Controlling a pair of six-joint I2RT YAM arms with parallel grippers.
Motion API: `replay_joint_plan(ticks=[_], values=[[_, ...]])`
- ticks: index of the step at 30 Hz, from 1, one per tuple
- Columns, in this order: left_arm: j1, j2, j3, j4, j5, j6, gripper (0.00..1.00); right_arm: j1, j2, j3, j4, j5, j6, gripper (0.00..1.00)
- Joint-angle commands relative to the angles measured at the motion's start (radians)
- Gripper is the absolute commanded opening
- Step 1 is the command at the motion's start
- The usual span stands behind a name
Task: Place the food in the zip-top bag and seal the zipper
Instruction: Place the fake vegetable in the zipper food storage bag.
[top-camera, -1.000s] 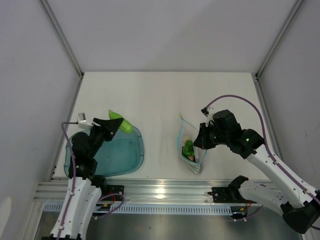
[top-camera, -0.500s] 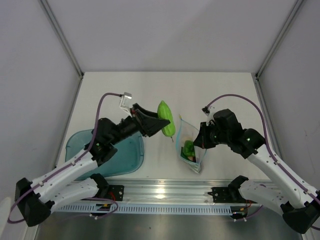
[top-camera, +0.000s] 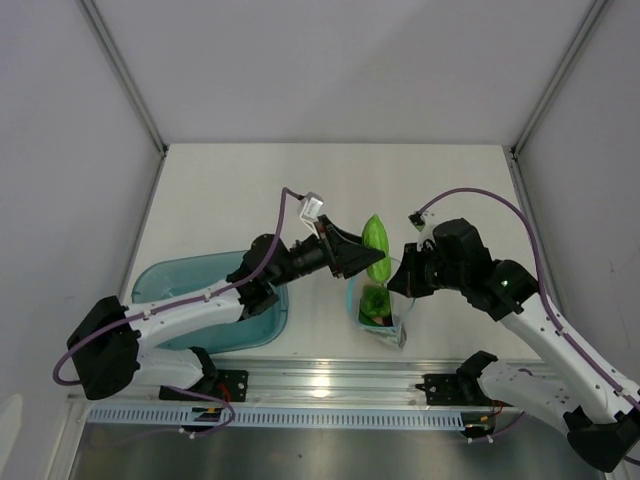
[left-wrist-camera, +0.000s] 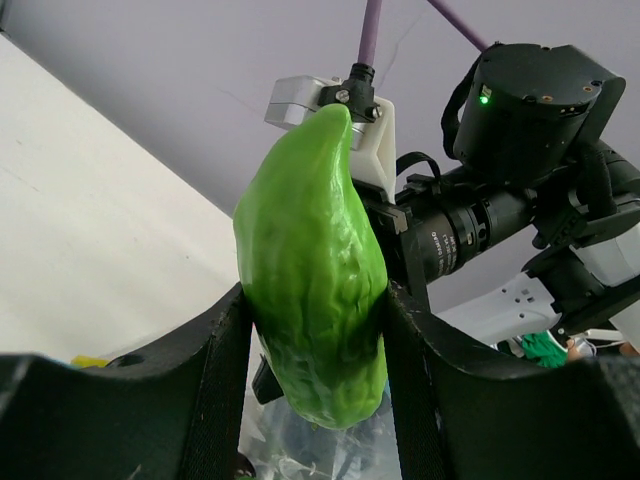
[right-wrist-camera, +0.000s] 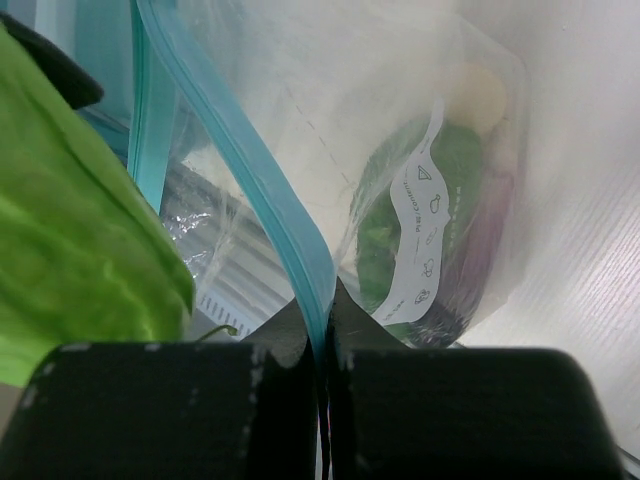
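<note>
Now | left hand grips long green vegetable above zip-top bag | right hand pinches zipper

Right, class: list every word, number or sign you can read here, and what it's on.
No words or numbers are legible.
Bag: white strip of small outline symbols, top one a triangle, no text readable.
Lens: white markings, too blurred to read.

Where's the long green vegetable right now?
Top view, right of centre: long green vegetable gripped in the left claw, over the open zip-top bag.
</note>
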Motion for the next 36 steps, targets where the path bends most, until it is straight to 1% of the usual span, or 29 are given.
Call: replay_joint_plan(ticks=[1,6,8,10,11,13,15,16,17,19,20,21,22,23,24,28,29,30,33,36], values=[[-0.034,0.016,0.004,0.155,-0.068,-0.018,0.01,-0.002,-0.030,0.053,0.006,0.004,0.016,0.00],[-0.074,0.031,-0.032,0.159,-0.103,-0.018,0.00,-0.002,-0.027,0.052,0.007,0.013,0.019,0.00],[-0.081,0.036,-0.046,0.139,-0.111,-0.027,0.02,-0.002,-0.029,0.052,0.009,0.016,0.017,0.00],[-0.098,0.034,-0.070,0.145,-0.122,-0.020,0.06,-0.003,-0.029,0.050,0.006,0.019,0.016,0.00],[-0.104,0.031,-0.076,0.142,-0.128,-0.013,0.10,-0.002,-0.029,0.050,0.004,0.022,0.013,0.00],[-0.120,0.028,-0.095,0.139,-0.143,-0.006,0.11,-0.003,-0.029,0.049,0.001,0.030,0.011,0.00],[-0.137,0.025,-0.107,0.123,-0.152,0.014,0.16,-0.003,-0.032,0.046,0.000,0.032,0.011,0.00],[-0.144,0.018,-0.110,0.110,-0.178,0.022,0.22,-0.003,-0.032,0.044,0.000,0.033,0.013,0.00],[-0.152,0.011,-0.110,0.097,-0.191,0.039,0.38,-0.003,-0.033,0.043,0.000,0.035,0.013,0.00],[-0.169,0.002,-0.112,0.047,-0.223,0.049,0.52,-0.005,-0.035,0.038,-0.002,0.038,0.013,0.00],[-0.172,-0.004,-0.113,0.036,-0.243,0.063,0.73,-0.005,-0.035,0.038,-0.002,0.039,0.013,0.00],[-0.175,-0.018,-0.113,0.027,-0.251,0.069,0.82,-0.005,-0.035,0.037,-0.003,0.039,0.009,0.00],[-0.177,-0.036,-0.110,-0.001,-0.261,0.083,0.99,-0.005,-0.035,0.035,-0.003,0.038,0.009,0.00],[-0.177,-0.036,-0.110,-0.016,-0.261,0.094,1.00,-0.006,-0.035,0.035,-0.005,0.038,0.008,0.00],[-0.178,-0.062,-0.101,-0.035,-0.307,0.106,1.00,-0.005,-0.035,0.034,-0.005,0.038,0.006,0.00],[-0.199,-0.128,-0.040,-0.154,-0.363,0.203,0.99,-0.006,-0.035,0.032,-0.005,0.035,0.005,0.00],[-0.204,-0.143,-0.032,-0.205,-0.375,0.223,0.99,-0.006,-0.035,0.030,-0.003,0.033,0.005,0.00],[-0.204,-0.157,-0.021,-0.226,-0.399,0.223,0.99,-0.006,-0.032,0.029,-0.005,0.032,0.003,0.00],[-0.204,-0.261,-0.023,-0.297,-0.473,0.195,0.99,-0.006,-0.029,0.024,-0.005,0.029,0.000,0.00],[-0.204,-0.289,-0.014,-0.393,-0.530,0.191,0.99,-0.006,-0.029,0.023,0.000,0.024,-0.001,0.00]])
